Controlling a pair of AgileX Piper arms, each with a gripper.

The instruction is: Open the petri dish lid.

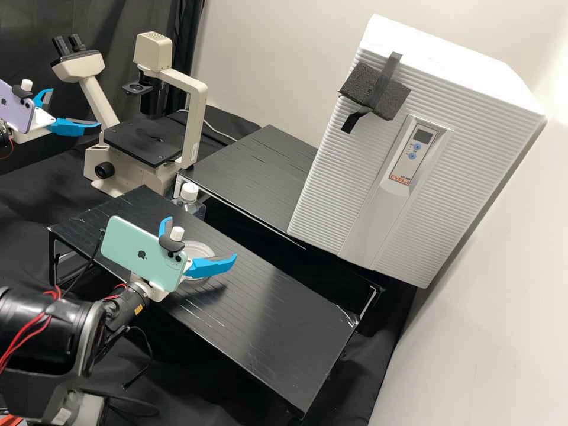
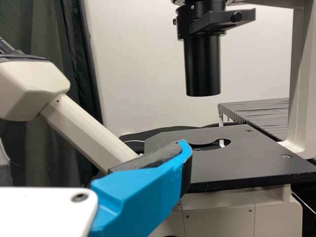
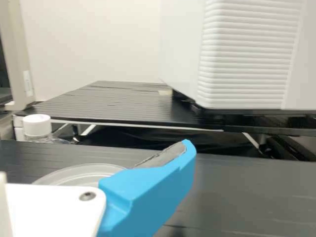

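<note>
Resting on the worktop [image 1: 266,305], the round, clear dish [image 1: 201,251] is partly hidden behind the right hand [image 1: 201,239]. Whether its lid is seated or loose cannot be told. In the right wrist view, part of the dish's curved rim is seen beyond the white mount and beside one blue finger [image 3: 153,192].

The right hand is held over the dish area with its two blue fingers spread wide; nothing is seen pinched between them. The dish is not touched by it. The left hand [image 1: 76,107] is held well apart from the dish, near the microscope [image 1: 192,109], and its fingers are likewise spread, with nothing seen gripped. A phone is carried on each: a green one [image 1: 133,251] on the right hand, a purple one [image 1: 18,109] on the left.

A bottle [image 1: 190,207] with a white cap [image 1: 189,190] is placed upright near the dish, by the edge of the worktop that faces the rear table [image 1: 254,177]. The microscope is set on black cloth [image 1: 29,201]. At the rear table, a large white cabinet [image 1: 331,171] is seen, and a dark foam pad [image 1: 384,97] is fixed to its front with black tape [image 1: 387,74].
</note>
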